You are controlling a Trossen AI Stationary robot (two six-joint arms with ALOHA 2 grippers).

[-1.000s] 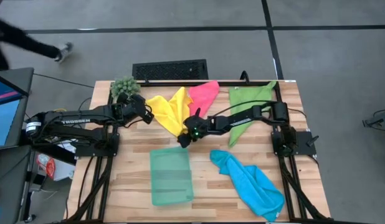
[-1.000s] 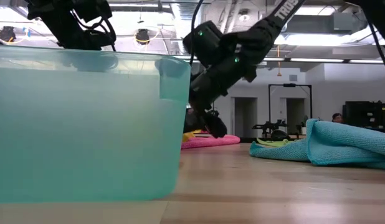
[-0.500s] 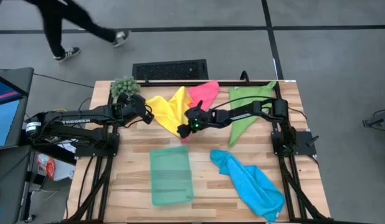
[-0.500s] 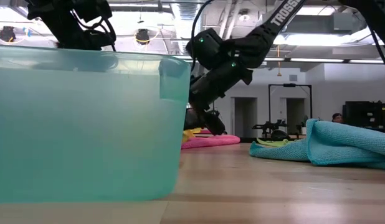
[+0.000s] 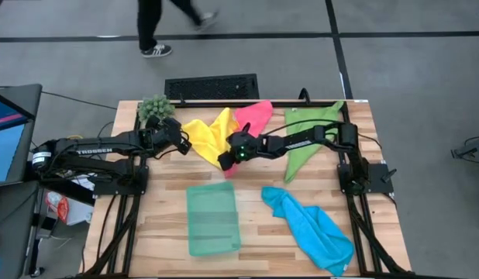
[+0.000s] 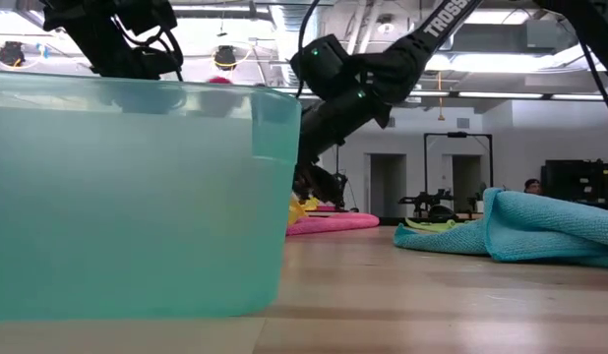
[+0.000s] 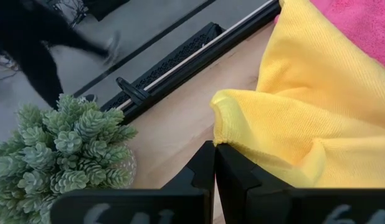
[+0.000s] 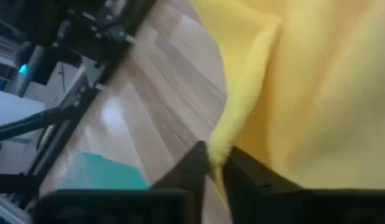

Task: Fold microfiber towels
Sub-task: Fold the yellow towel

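Wooden slats run under the yellow towel (image 5: 208, 138) lying at the table's far middle, where my left gripper (image 7: 214, 163) pinches one corner and my right gripper (image 8: 217, 163) clamps the opposite near edge, so next, I judge, I lift and spread it.

Yellow towel (image 5: 207, 136), pink towel (image 5: 255, 118) (blue towel (image 5: 317, 229) apart)

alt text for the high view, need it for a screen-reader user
Both grippers pinch the yellow towel on the wooden table: the left gripper at its left edge, the right gripper at its near corner. Pink, green and blue towels lie nearby, beside a teal tray.
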